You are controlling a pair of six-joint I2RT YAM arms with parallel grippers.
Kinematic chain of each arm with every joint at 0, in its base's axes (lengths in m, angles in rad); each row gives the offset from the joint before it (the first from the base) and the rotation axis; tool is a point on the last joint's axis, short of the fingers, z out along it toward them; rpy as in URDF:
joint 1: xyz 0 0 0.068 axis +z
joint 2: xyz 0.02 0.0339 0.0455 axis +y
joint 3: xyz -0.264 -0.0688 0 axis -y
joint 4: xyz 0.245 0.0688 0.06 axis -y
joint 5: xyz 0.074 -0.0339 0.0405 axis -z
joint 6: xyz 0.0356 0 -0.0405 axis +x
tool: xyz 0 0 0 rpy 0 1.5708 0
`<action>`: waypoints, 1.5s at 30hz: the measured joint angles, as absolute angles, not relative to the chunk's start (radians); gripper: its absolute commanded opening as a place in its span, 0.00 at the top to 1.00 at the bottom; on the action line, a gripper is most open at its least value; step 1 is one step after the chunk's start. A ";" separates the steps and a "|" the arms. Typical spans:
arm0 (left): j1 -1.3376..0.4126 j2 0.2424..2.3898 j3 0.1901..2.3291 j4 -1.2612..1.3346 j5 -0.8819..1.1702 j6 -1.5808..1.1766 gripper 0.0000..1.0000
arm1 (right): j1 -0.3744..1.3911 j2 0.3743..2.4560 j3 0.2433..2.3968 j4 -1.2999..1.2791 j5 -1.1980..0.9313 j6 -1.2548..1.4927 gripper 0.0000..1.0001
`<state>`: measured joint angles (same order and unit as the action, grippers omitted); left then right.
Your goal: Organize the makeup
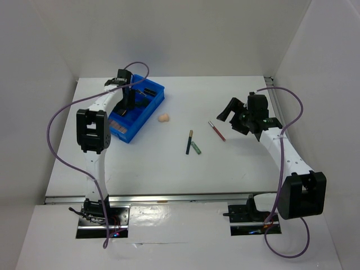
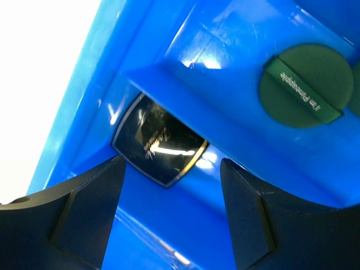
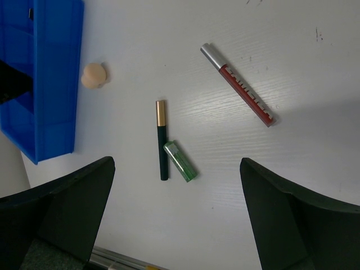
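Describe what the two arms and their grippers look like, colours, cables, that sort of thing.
Both the left arm and right arm have slim white links joined by boxy black joint housings. A thin purple cable loops loosely alongside each one. The left gripper and right gripper each have two broad, matte black, faceted fingers.

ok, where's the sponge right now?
Top view: the sponge sits on the table left of centre, just right of the tray, apart from it; the dark pencil is its next neighbour to the right.
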<state>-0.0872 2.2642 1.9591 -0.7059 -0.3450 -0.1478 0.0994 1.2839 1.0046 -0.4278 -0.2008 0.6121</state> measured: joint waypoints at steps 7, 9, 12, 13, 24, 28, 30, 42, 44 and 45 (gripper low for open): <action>-0.079 2.350 2.015 -0.681 -0.333 -0.089 0.16 | 0.099 1.284 1.005 -0.427 -0.201 0.611 0.00; -0.079 2.355 2.018 -0.668 -0.321 -0.076 0.14 | 0.099 1.284 1.005 -0.428 -0.201 0.611 0.00; -0.078 2.361 2.014 -0.648 -0.300 -0.058 0.13 | 0.099 1.284 1.005 -0.428 -0.204 0.611 0.00; -0.078 2.362 2.014 -0.644 -0.295 -0.054 0.13 | 0.099 1.284 1.005 -0.428 -0.205 0.611 0.00; -0.064 2.350 1.991 -0.609 -0.208 0.006 0.17 | 0.099 1.291 1.005 -0.426 -0.211 0.612 0.00; -0.064 2.313 1.938 -0.587 -0.153 0.026 0.19 | 0.099 1.300 1.005 -0.425 -0.220 0.612 0.00; -0.068 2.302 1.925 -0.587 -0.126 0.027 0.19 | 0.099 1.304 1.005 -0.425 -0.222 0.612 0.00; -0.115 2.261 1.892 -0.628 -0.161 -0.056 0.16 | 0.099 1.312 1.005 -0.419 -0.225 0.612 0.00; -0.124 2.261 1.895 -0.645 -0.215 -0.078 0.16 | 0.099 1.312 1.005 -0.419 -0.226 0.612 0.00; -0.127 2.261 1.901 -0.656 -0.240 -0.090 0.17 | 0.099 1.312 1.005 -0.419 -0.226 0.612 0.00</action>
<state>-0.1272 2.2612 1.9011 -0.6556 -0.2401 -0.0898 0.0990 1.3117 1.0046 -0.4191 -0.2264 0.6117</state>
